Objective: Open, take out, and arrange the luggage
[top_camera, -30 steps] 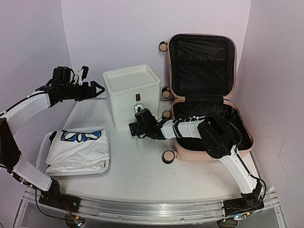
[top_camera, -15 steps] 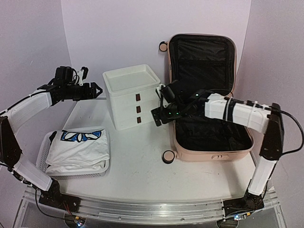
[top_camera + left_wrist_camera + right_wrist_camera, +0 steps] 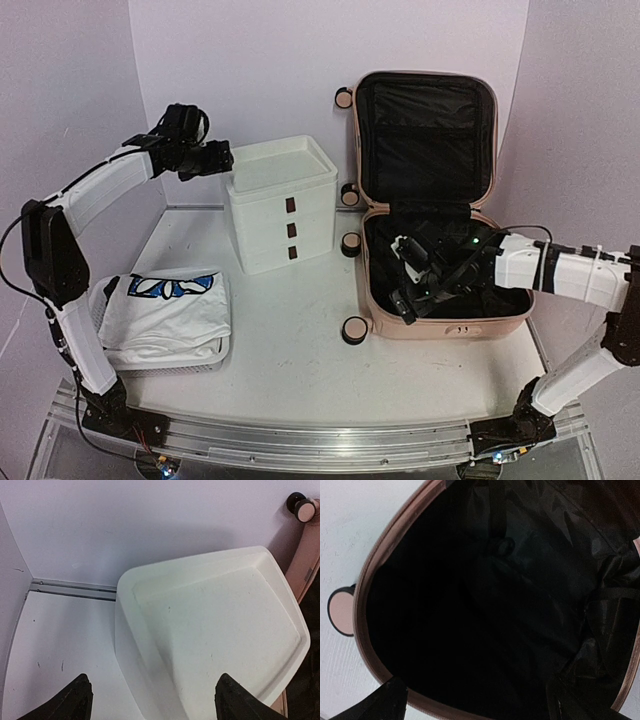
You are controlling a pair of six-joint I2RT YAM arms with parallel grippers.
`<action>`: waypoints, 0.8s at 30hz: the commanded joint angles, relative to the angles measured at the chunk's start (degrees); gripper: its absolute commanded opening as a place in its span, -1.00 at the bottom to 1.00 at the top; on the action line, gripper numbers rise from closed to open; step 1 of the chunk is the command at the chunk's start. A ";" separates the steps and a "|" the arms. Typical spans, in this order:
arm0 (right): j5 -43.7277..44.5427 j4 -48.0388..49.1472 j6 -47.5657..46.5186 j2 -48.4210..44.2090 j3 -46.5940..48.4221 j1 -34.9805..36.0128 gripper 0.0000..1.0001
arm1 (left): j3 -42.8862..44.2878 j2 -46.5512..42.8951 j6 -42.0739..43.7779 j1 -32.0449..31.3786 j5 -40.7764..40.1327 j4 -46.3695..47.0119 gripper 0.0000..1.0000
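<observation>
The luggage [image 3: 470, 327] lies open at the right of the bench [image 3: 290, 350], its base flat and its lid propped upright against the back wall. We note two changes over the last second. First, the right arm, previously folded over the bench in front of the drawer unit [image 3: 285, 215], now reaches into the base of the luggage. The right tool [image 3: 402, 275] hangs close above the black lining with its fingers spread wide and nothing between them. In the right wrist view, the right tool [image 3: 475, 682] faces only dark lining inside the pink shell, and we cannot tell whether any item remains there. Second, the left arm swings from the space left of the drawer unit to a position at its upper left corner. The left tool [image 3: 215, 160] is spread, holds nothing, and looks down on the bare top of the drawer unit [image 3: 220, 625]. A folded shirt [image 3: 170, 305] rests in the basket [image 3: 92, 325] at the left. We judge that opening is complete and that the right arm is placed for the take-out step, should the base still hold anything.
</observation>
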 commanded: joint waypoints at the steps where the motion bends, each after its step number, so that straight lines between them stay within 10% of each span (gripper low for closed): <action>1: 0.06 -0.41 1.34 -9.05 -2.80 -0.10 0.96 | 12.37 7.54 -1.24 -1.31 -10.16 -6.35 0.67; 8: 1.52 -5.85 1.46 -18.72 -3.68 -0.20 0.97 | 25.98 18.29 -3.12 -3.06 -19.63 -15.23 0.53; 24: 2.98 -16.47 -0.40 -28.24 -2.85 -0.27 0.96 | 25.97 19.18 -4.36 -3.33 -27.70 -19.07 -0.20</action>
